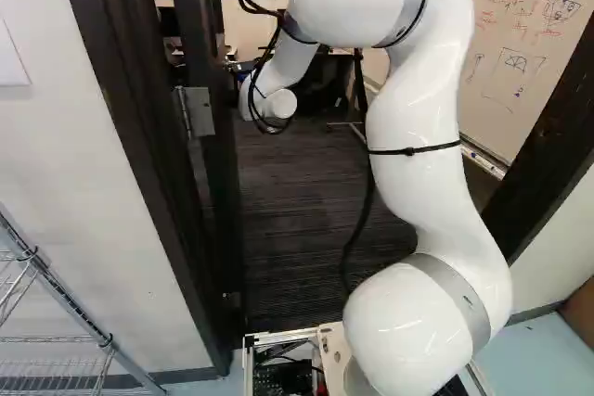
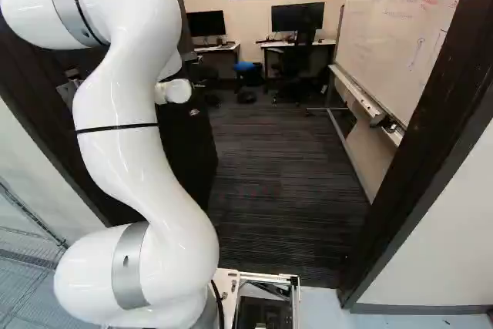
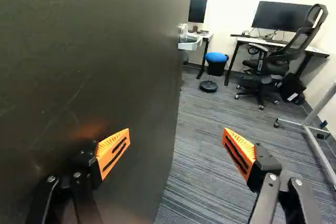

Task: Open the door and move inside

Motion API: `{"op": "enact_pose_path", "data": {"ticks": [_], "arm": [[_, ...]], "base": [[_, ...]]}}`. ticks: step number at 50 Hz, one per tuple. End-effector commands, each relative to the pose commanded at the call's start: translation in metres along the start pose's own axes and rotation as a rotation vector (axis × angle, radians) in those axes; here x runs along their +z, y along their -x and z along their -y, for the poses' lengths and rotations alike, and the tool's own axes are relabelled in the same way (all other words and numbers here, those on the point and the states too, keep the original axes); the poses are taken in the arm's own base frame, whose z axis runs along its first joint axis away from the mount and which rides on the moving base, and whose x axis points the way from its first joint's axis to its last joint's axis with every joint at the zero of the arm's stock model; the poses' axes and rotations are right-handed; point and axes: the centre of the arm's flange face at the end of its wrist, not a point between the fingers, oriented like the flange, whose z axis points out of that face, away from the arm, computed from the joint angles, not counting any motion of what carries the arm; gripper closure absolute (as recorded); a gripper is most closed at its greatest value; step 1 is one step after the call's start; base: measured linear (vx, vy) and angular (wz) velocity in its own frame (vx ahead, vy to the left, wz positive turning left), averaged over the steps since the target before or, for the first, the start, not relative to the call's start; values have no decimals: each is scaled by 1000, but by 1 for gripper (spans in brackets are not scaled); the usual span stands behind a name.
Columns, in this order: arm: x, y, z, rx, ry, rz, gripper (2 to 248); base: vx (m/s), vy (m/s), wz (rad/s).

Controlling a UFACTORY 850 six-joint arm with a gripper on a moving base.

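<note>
Biggest thing first: the room past the door (image 3: 89, 51) has plenty of carpet (image 2: 285, 175) to roll onto, so I'd say the opening part is mostly done and it's about driving in now. The door is swung inward on its hinge side, with a wide gap beside its free edge. The jamb (image 2: 424, 136) across the gap from the door is the other thing to miss, and the board (image 2: 408, 21) sits past that, also across from the door. I'd creep the base (image 2: 266, 276) in straight, splitting the gap between door and jamb, since a bit of yaw could clip either one. The arm (image 2: 127, 136) is up on the door's side, so watch its elbow near the frame, and I'd keep the wrist by the door's face in case it swings back. Gripper (image 3: 176, 131) is spread wide with nothing in it, one finger close over the door's face, can't tell if touching. No need to pinch anything imo, just ease off if that finger starts scraping. The stool (image 3: 215, 64) is well beyond the door's free edge, so worry about it later.
</note>
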Motion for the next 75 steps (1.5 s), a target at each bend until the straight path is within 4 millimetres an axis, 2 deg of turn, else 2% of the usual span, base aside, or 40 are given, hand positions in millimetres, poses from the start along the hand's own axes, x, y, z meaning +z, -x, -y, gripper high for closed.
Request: {"op": "enact_pose_path", "data": {"ticks": [20,43,52,75], "arm": [[17,-3,26,-10,-38,-13,3],[19,-3,29,-11,-42,-15,3],[15,-3,21,-8,-32,-12,3],[-1,1,-12,4,18,1,3]], "base": [[0,0,0],[0,0,0],[0,0,0],[0,0,0]]}}
